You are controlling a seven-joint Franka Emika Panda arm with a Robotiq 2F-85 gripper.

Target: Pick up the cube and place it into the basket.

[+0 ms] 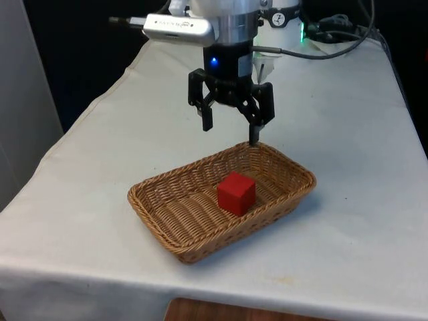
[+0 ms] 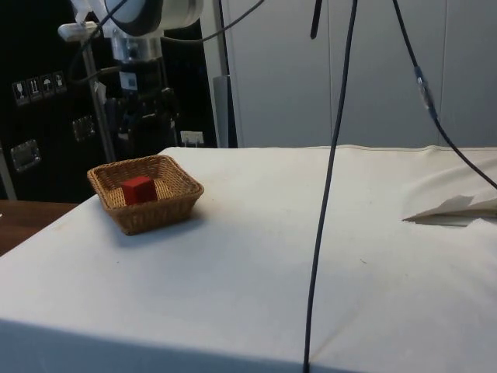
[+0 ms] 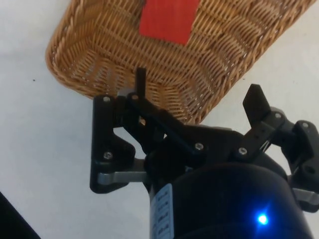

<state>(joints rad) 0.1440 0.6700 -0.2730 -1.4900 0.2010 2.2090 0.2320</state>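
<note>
A red cube (image 1: 236, 192) rests on the floor of the wicker basket (image 1: 170, 227), near its middle. The side view shows the cube (image 2: 139, 189) inside the basket (image 2: 167, 211) too. My gripper (image 1: 231, 135) hangs open above the basket's far rim, with nothing between its fingers. In the wrist view the cube (image 3: 168, 19) lies in the basket (image 3: 89, 59) beyond the spread fingers (image 3: 141, 82), and the gripper (image 3: 198, 92) holds nothing.
White cloth covers the table (image 1: 348, 221). In the side view a black cable (image 2: 326, 194) hangs down across the picture. A fold of crumpled cloth (image 2: 458, 208) lies at the side view's right.
</note>
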